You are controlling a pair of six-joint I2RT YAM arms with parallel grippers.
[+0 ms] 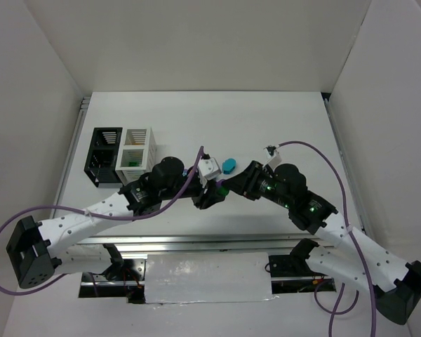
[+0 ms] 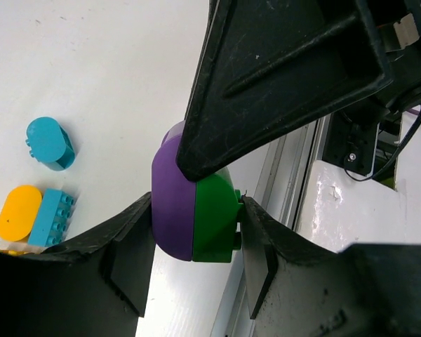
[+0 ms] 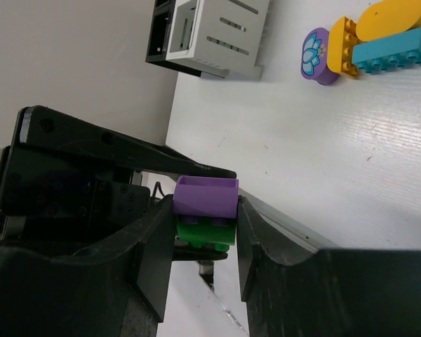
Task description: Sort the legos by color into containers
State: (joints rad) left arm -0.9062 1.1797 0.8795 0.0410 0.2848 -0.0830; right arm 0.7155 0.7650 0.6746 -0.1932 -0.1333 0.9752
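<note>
A purple brick [image 2: 172,210] stuck to a green brick [image 2: 214,217] hangs above the table between both grippers. My left gripper [image 2: 196,225] is shut on the pair, one finger on the purple face and one on the green studs. My right gripper [image 3: 205,217] is shut on the sides of the same purple brick [image 3: 205,196] and green brick [image 3: 205,233]. In the top view the left gripper [image 1: 209,194] and the right gripper [image 1: 224,188] meet at the table's middle. The black container [image 1: 102,154] and the white container [image 1: 135,151] stand at the far left.
A rounded teal brick [image 2: 49,144], a yellow-orange brick [image 2: 17,210] and a teal brick [image 2: 52,217] lie on the table. A purple flower brick [image 3: 314,56] and an orange brick [image 3: 342,45] lie beside them. The table's metal front edge [image 2: 288,182] is close by.
</note>
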